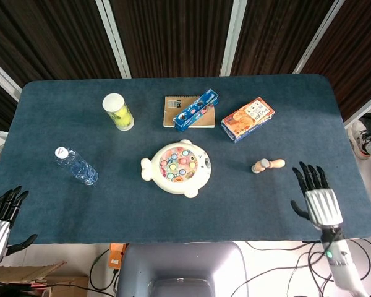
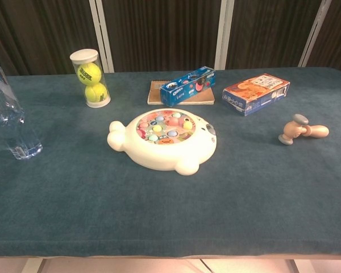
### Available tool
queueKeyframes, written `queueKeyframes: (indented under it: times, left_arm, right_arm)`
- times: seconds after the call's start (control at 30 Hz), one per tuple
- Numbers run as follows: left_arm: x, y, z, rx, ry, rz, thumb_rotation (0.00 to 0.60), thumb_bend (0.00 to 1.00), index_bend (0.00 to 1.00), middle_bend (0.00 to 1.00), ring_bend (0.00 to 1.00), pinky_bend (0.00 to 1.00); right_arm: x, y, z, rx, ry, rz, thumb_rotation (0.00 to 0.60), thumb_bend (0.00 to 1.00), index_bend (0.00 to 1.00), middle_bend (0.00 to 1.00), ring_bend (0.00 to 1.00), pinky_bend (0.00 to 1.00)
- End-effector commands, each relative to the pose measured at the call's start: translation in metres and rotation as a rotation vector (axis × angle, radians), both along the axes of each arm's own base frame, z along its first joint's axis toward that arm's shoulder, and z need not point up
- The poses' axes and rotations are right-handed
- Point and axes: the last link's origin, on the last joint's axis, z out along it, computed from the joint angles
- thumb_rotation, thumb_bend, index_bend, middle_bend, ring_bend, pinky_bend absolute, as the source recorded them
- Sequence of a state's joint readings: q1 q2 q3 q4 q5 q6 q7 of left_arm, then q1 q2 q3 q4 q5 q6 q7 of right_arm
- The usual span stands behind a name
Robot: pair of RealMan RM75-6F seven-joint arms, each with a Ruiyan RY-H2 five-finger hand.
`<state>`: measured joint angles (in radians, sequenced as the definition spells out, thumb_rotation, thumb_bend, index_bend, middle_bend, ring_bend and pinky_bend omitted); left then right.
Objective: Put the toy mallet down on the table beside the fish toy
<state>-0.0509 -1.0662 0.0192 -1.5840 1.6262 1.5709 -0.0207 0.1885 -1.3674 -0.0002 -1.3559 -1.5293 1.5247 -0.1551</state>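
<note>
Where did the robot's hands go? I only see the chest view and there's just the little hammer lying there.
Observer: The right hand is near the table's front edge, fingers spread, holding nothing.
Child: Is it touching the hammer?
Observer: No. In the head view there's bare table between it and the toy mallet.
Child: And the other hand?
Observer: The left hand is off the table's front left corner, open too.
Child: Is the hammer next to the fish?
Observer: From above, the mallet lies flat to the right of the fish toy, apart from it, head pointing toward it.
</note>
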Motion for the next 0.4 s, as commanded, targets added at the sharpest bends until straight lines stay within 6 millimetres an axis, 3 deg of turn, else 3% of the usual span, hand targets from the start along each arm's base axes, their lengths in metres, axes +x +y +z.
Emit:
queueKeyframes:
  times: [0.03, 0.2, 0.4]
  left_arm:
    - [0.000, 0.000, -0.002, 0.034, 0.022, 0.010, 0.600, 0.08, 0.00, 0.00, 0.00, 0.13]
    - [0.001, 0.000, -0.007, 0.042, 0.040, 0.013, 0.600, 0.08, 0.00, 0.00, 0.00, 0.13]
    - [0.001, 0.000, -0.013, 0.022, 0.060, 0.025, 0.600, 0.08, 0.00, 0.00, 0.00, 0.13]
  right_arm:
    - [0.003, 0.058, 0.021, -0.018, -0.037, 0.011, 0.600, 0.20, 0.03, 0.00, 0.00, 0.00]
    - [-0.003, 0.065, 0.036, -0.024, -0.061, -0.016, 0.600, 0.20, 0.05, 0.00, 0.00, 0.00]
    - [-0.004, 0.066, 0.034, -0.009, -0.037, -0.035, 0.600, 0.20, 0.04, 0.00, 0.00, 0.00]
